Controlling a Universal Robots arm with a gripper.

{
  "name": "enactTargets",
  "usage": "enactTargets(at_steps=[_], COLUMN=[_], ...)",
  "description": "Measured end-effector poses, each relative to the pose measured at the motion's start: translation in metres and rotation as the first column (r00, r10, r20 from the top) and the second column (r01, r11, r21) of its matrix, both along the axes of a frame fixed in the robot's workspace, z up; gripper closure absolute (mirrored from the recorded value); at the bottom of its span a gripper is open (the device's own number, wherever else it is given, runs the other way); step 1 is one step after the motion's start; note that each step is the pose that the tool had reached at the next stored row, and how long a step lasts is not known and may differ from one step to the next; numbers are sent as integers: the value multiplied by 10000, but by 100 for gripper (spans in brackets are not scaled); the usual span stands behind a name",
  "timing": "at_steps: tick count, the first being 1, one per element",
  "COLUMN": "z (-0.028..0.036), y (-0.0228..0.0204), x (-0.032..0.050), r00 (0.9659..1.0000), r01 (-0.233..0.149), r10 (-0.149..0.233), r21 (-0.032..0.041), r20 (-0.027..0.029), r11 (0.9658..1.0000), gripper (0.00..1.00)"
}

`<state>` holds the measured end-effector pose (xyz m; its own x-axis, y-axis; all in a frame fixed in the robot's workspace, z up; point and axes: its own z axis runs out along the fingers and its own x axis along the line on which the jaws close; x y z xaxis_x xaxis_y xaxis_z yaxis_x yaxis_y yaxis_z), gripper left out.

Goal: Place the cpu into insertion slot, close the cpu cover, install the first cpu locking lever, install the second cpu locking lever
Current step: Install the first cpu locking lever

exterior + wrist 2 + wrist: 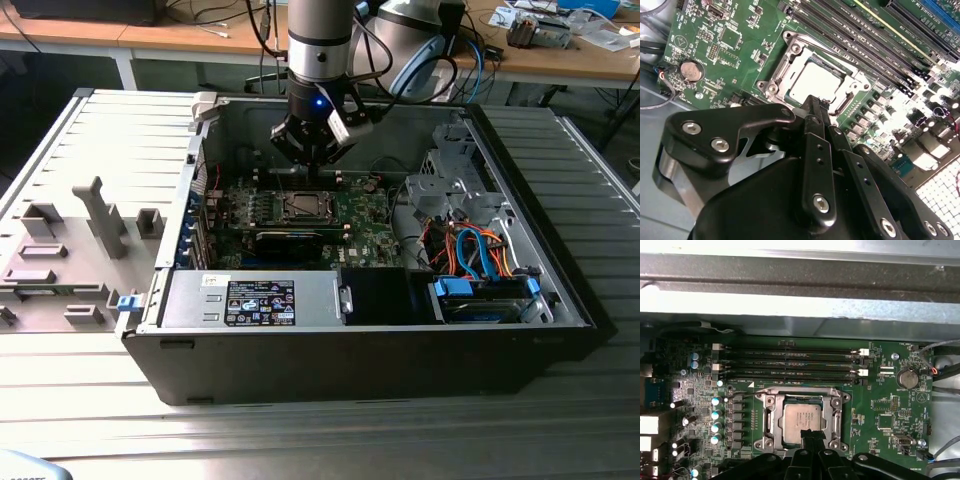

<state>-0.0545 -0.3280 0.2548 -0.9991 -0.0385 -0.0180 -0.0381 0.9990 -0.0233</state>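
**Sitting in its socket: the chip under the arm's tip**

Resting flat in the insertion slot (803, 422), the cpu (801, 419) shows its dull silver top in both wrist views. The cpu cover (790, 65) lies down around the chip like a thin metal frame, with the chip's top showing through its big square hole. A thin wire lever (842, 102) runs along one edge of the frame, close to the gripper's tip.

The gripper (816, 102) points down at the socket. Its two black fingers (810, 117) sit pressed close together, with no gap you can see and nothing held between them. Whether the tip touches the frame or the lever, I cannot tell.

Around the socket is the green board (880, 405). Long black memory slots (790, 365) lie just beside the socket, and a round silver coin battery (907, 378) sits further off on the board.

In the exterior view, the arm (318, 60) reaches down into the open computer case (350, 350), over the far part of the board. Orange and blue cables (475, 255) sit at the exterior view's right. A grey tray with holders (70, 250) lies outside the case on the exterior view's left.
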Motion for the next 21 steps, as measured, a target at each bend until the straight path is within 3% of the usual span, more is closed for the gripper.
enactTargets(at_steps=[21], z=[0], y=[0], x=[0], r00=[9985], r01=[-538], r10=[538], r21=[0], r20=[0], r11=[9985], gripper=[89])
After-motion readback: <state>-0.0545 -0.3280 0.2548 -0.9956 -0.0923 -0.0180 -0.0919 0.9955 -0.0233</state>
